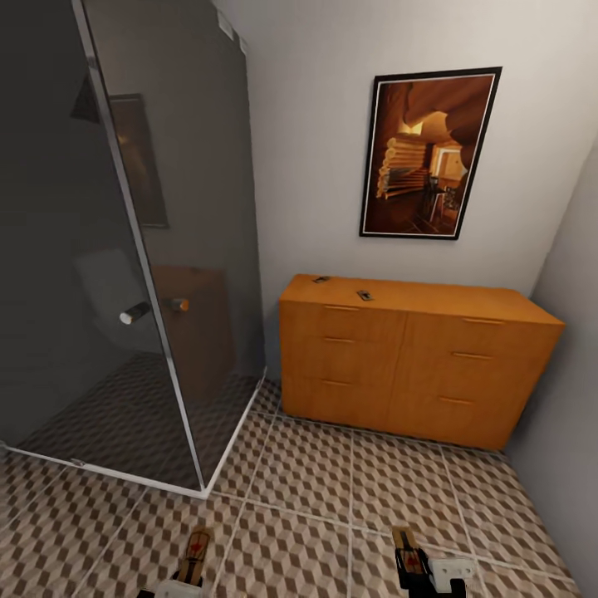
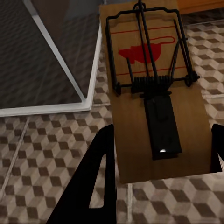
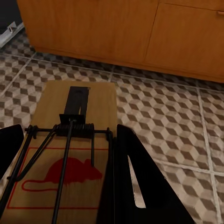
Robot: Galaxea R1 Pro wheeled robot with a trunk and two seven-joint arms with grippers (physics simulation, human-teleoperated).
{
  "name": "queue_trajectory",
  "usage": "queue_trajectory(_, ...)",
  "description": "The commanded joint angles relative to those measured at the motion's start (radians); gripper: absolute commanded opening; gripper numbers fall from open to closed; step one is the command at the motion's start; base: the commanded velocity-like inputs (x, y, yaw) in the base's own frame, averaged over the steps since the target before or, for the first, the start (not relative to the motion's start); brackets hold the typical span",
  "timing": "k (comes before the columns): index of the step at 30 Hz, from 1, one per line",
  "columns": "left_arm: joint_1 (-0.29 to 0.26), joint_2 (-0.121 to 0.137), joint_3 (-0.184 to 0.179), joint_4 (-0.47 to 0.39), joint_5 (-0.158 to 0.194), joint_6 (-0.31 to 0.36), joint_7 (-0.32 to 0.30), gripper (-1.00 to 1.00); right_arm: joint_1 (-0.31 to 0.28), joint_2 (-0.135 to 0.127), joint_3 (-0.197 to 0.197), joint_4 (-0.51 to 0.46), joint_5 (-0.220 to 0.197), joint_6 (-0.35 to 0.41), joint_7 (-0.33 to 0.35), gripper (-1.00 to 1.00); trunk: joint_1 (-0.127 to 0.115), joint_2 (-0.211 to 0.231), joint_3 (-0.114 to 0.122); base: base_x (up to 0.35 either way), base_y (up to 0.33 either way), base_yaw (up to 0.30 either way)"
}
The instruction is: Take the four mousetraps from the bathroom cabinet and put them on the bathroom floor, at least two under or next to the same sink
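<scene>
Now, left hand (image 2: pixel 158 179): I held a mousetrap (image 2: pixel 151 88).
Right hand (image 3: pixel 65 175): gripped the second mousetrap (image 3: pixel 70 149).
Advice: I judged lowering both flat onto the bathroom floor (image 1: pixel 332 482) best.

Orange-brown cabinet (image 1: pixel 415 357) against the wall, drawers shut, standing on the cube-patterned floor (image 1: pixel 316 490). Two small traps on the cabinet top near its shower end: one (image 1: pixel 321 280) at the corner, another (image 1: pixel 364 295) just beside it. Two more held above the floor before the cabinet: left trap (image 2: pixel 154 88) and right trap (image 3: pixel 70 144), each a flat wooden board with dark wire and red mouse print.
</scene>
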Motion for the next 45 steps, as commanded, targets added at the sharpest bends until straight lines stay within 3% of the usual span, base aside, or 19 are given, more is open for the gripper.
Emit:
queue_trajectory(1,-0.002,-0.001,-0.009,0.004,0.006,-0.005,0.003,-1.0,-0.001,-0.001,0.008,0.0,-0.007,-0.003,-0.005,-1.0,0.0,-0.001,-0.001,-0.005,-0.004,0.225)
queue_trajectory(45,-0.001,-0.002,-0.008,0.004,0.006,-0.005,0.003,-1.0,-0.001,-0.001,0.008,0.008,-0.009,-0.008,-0.005,-1.0,0.0,-0.001,-0.001,0.0,0.0,0.24)
